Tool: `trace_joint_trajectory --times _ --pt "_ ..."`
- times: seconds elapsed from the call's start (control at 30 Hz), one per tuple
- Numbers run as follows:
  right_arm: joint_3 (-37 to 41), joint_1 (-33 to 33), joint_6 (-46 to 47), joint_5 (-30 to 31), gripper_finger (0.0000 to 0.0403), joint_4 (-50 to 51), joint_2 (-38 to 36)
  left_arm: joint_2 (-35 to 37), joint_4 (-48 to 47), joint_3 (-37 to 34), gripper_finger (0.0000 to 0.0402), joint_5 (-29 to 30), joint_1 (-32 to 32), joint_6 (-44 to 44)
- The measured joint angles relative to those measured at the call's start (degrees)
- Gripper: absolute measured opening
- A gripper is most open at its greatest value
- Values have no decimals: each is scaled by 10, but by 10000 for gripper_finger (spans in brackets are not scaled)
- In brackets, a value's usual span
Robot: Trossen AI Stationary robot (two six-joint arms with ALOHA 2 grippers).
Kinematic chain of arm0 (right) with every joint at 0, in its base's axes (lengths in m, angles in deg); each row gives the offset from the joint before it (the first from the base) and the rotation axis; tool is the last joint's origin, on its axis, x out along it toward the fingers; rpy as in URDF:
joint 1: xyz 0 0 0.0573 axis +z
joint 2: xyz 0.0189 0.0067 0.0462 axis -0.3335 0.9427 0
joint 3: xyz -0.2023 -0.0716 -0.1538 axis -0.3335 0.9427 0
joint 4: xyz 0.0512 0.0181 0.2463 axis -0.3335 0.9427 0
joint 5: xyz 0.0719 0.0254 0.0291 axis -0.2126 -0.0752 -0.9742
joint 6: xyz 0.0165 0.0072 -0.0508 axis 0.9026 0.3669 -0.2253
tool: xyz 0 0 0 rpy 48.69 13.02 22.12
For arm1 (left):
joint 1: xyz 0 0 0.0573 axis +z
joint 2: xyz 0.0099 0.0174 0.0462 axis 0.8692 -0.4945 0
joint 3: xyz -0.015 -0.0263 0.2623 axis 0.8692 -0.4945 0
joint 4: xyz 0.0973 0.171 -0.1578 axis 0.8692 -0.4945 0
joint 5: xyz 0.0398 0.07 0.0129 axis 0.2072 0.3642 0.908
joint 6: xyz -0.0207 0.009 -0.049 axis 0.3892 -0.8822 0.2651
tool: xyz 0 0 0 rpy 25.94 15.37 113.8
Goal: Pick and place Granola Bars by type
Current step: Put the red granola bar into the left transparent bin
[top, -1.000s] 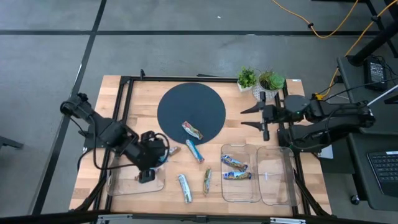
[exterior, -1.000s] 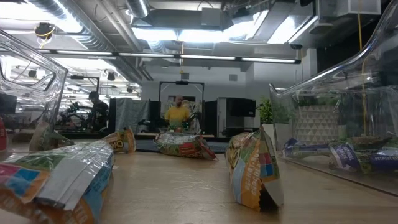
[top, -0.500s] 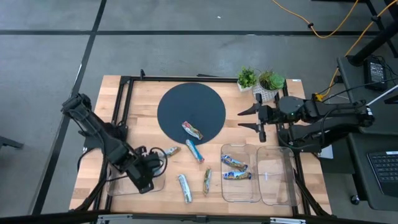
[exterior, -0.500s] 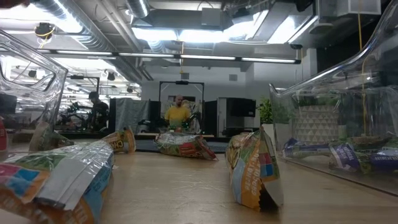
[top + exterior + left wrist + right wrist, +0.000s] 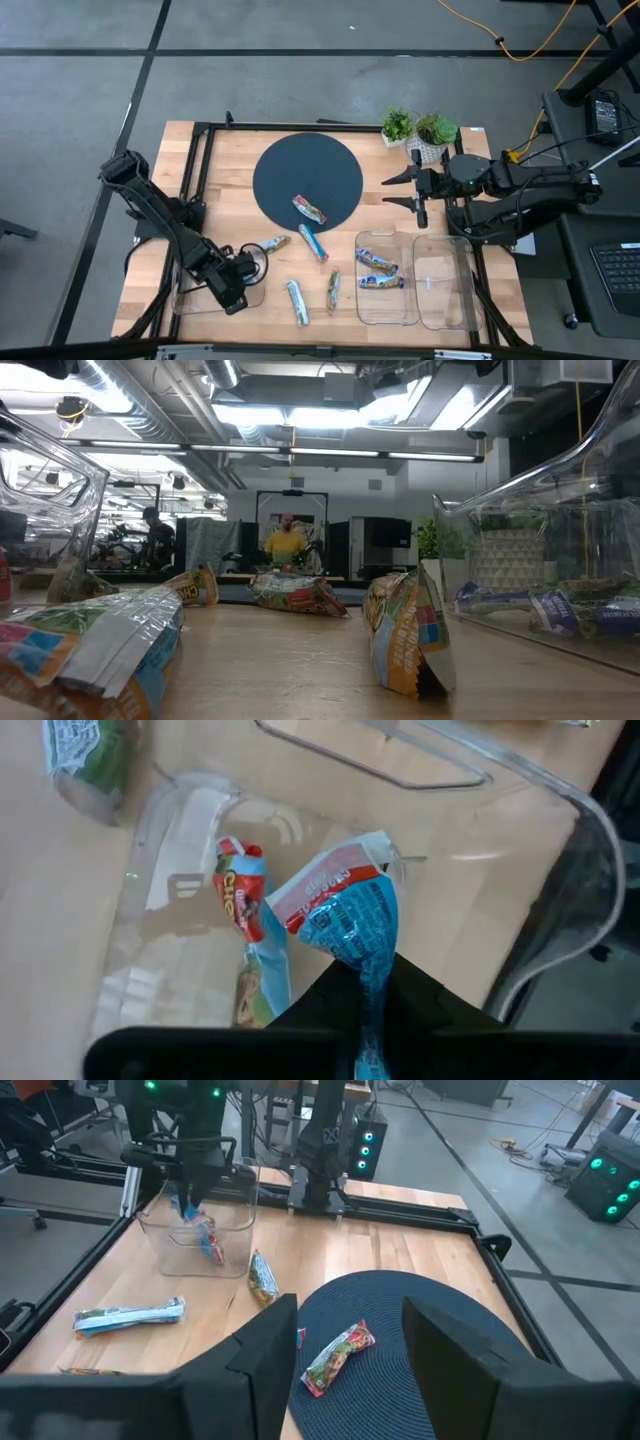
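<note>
High view: the left gripper (image 5: 232,292) hangs over the clear plastic tray (image 5: 190,300) at the table's 7 o'clock corner, far nearer to it than the right gripper (image 5: 405,190), which waits with fingers spread at the mat's 3 o'clock edge. The dark round mat (image 5: 290,170) carries one red-green wrapped bar (image 5: 309,209). Loose bars lie between the trays, one silver-blue bar (image 5: 296,302) at 6 o'clock with its long axis running 12 to 6.

Low view: wrapped bars and tray walls show; neither gripper appears.

Left wrist view: the left fingers are pressed together on the tail of a shiny bright blue wrapped bar (image 5: 345,915), which hangs straight down from them, long axis near vertical, its free end pointing into the tray. A red-orange wrapped bar (image 5: 240,900) already lies on the tray floor just beside it. The drop looks like a plain release, since the bar sits directly above the tray floor.

Right wrist view: the left arm shows at 11 o'clock over the tray, the blue bar dangling inside its walls; a green-brown wrapped bar (image 5: 262,1275) lies just outside the tray.
</note>
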Motion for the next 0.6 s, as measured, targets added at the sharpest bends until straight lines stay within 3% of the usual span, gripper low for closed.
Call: trace_joint_trajectory --times 0.33,0.6 --pt "0 0 0 0 184 0 0 0 7 -14 36 0 6 1" --pt "0 0 -3 0 184 0 0 3 7 -14 112 -6 6 19"
